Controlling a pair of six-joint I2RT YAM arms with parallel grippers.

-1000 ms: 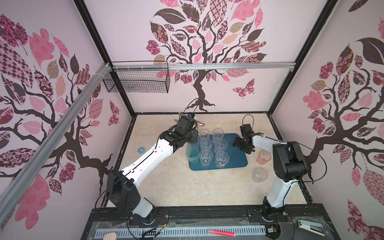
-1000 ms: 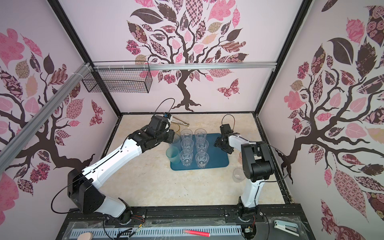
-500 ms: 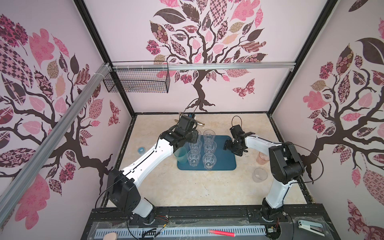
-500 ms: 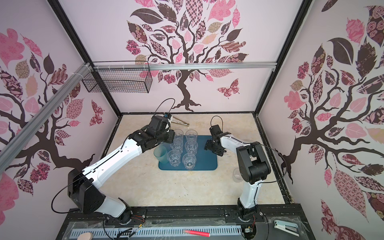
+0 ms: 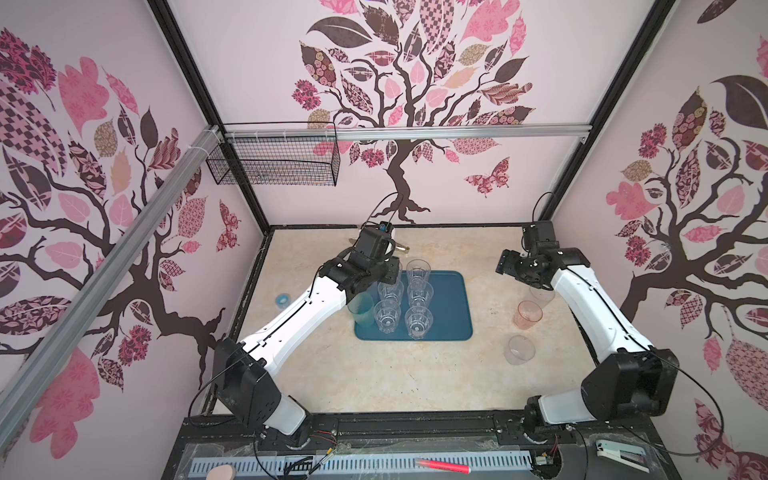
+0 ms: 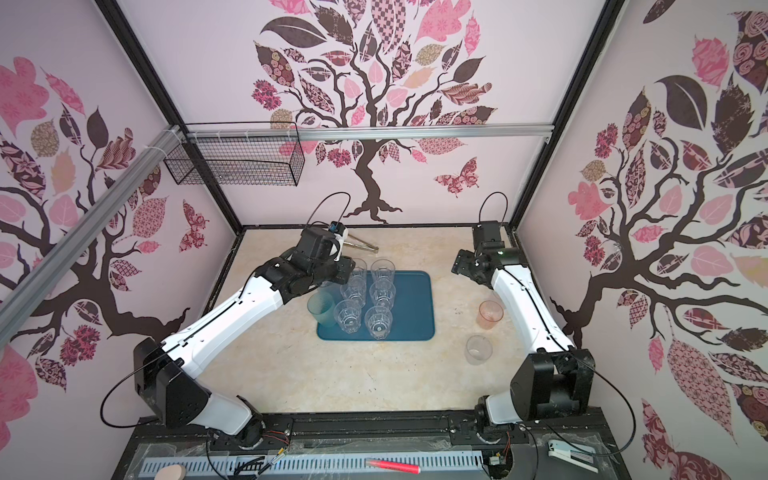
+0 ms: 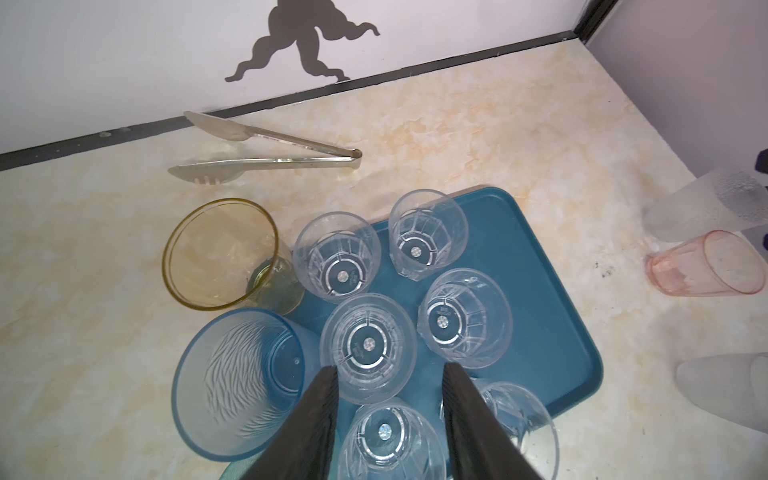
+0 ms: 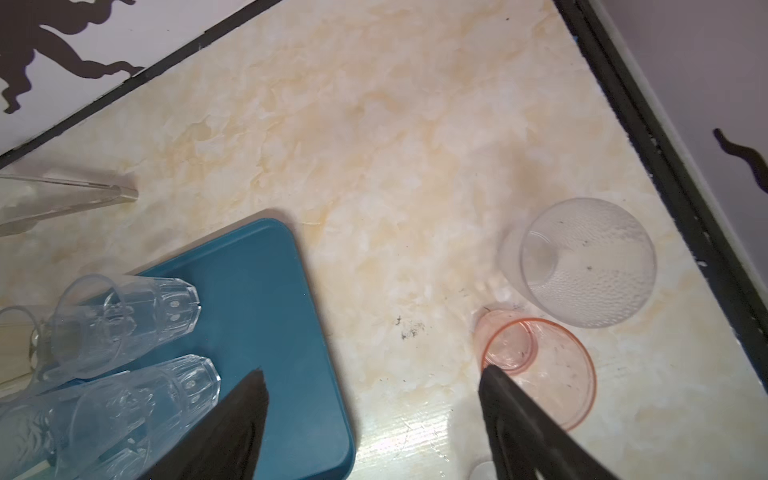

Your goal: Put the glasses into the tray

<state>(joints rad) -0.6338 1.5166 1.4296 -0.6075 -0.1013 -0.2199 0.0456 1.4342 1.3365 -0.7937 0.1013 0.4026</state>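
tray point(image 5: 451, 299) got shoved left. right end effector point(image 8: 370, 374) then backed off twd far corner, jaws wide, empty. left end effector point(image 7: 388, 372) jaws parting over six clear glasses point(image 5: 419, 291) in tray, gripping nothing. pink glass point(image 5: 528, 314) + others on worktop point(image 5: 374, 374), so not done.

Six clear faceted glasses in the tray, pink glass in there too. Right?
No. The pink glass is not in the tray; it stands on the table right of it, as both top views show. The six clear faceted glasses do stand in the tray.
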